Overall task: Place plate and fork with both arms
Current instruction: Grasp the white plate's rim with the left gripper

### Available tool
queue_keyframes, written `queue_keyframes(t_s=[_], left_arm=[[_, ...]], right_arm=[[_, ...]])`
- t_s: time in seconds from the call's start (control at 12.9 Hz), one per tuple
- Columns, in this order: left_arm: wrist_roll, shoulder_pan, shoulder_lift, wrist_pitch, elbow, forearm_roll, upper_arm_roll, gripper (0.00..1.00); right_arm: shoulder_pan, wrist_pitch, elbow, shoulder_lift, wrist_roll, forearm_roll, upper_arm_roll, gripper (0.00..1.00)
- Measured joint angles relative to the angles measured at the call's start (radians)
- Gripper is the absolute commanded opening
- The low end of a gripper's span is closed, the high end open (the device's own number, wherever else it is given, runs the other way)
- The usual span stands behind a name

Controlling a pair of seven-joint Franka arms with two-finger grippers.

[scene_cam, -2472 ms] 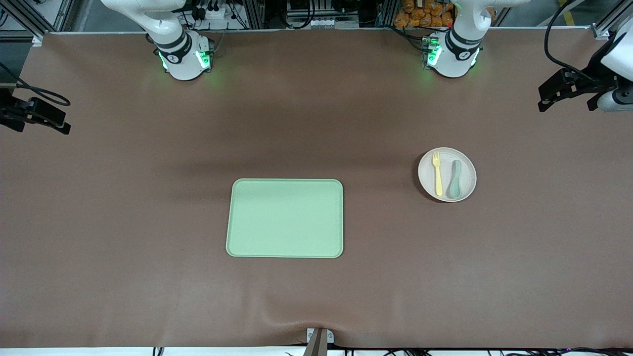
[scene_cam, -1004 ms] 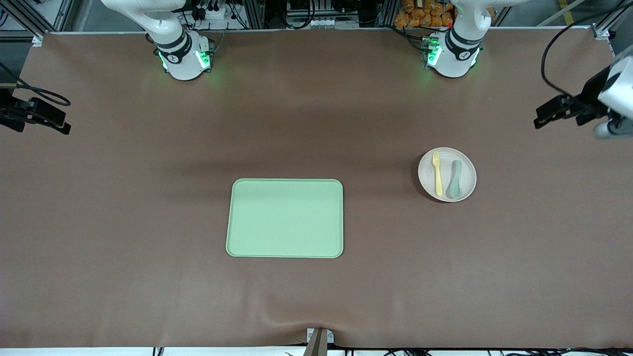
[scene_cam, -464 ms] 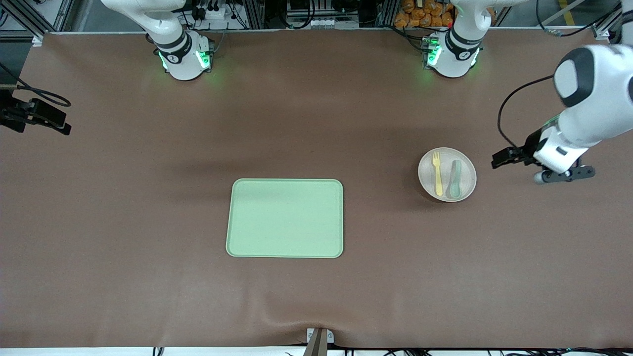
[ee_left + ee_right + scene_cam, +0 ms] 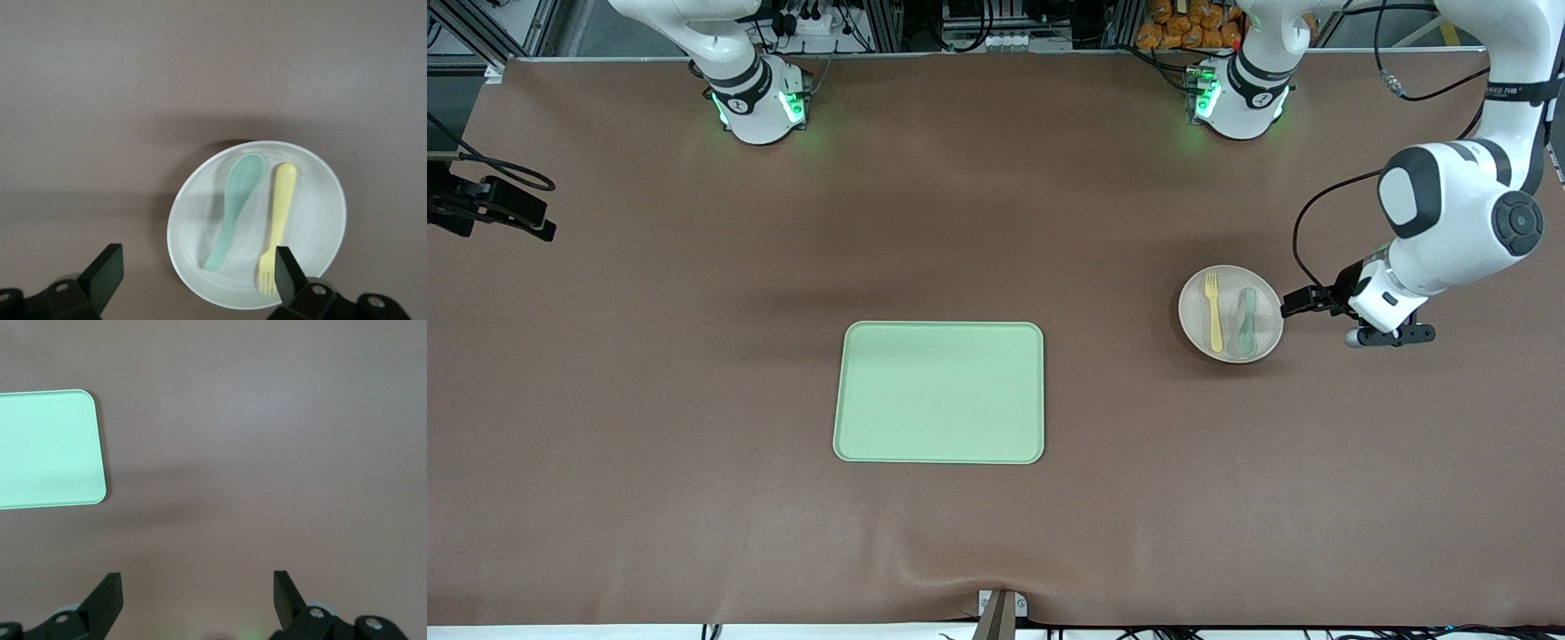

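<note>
— So what do we see that is new? A second ago the left gripper (image 4: 1316, 307) sat at the right edge of the front frame, well apart from the plate (image 4: 1231, 313). Now the left arm (image 4: 1449, 222) has swung down and in, and its gripper hangs just beside the plate's rim, at right of centre in the frame.

— And its fingers?

— Spread wide with nothing between them; in the left wrist view we look down on the plate (image 4: 257, 223) past both fingertips (image 4: 107, 273). The pale-yellow fork (image 4: 1213, 311) and the grey-green spoon (image 4: 1245, 322) lie side by side on the plate, untouched.

— The right gripper (image 4: 197, 593)?

— It waits at the left edge of the front frame, fingers likewise apart and empty, over bare desk (image 4: 649, 373); a corner of the light-green tray (image 4: 47, 447) shows in its wrist view.

— What do we make of that?

— We judge the reach for the plate has only begun. The tray (image 4: 939, 392) at lower centre holds nothing, so no placing is done, and plate and fork both lie well apart from it.
</note>
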Motion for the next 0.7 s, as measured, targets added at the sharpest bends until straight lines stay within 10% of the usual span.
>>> queue_keyframes(t_s=[0.7], left_arm=[[0.237,0.057,0.152,0.081,-0.008,-0.129,-0.001,0.55]], right_arm=[[0.0,-0.003,0.0,0.0,0.0,0.0,0.0,1.0]])
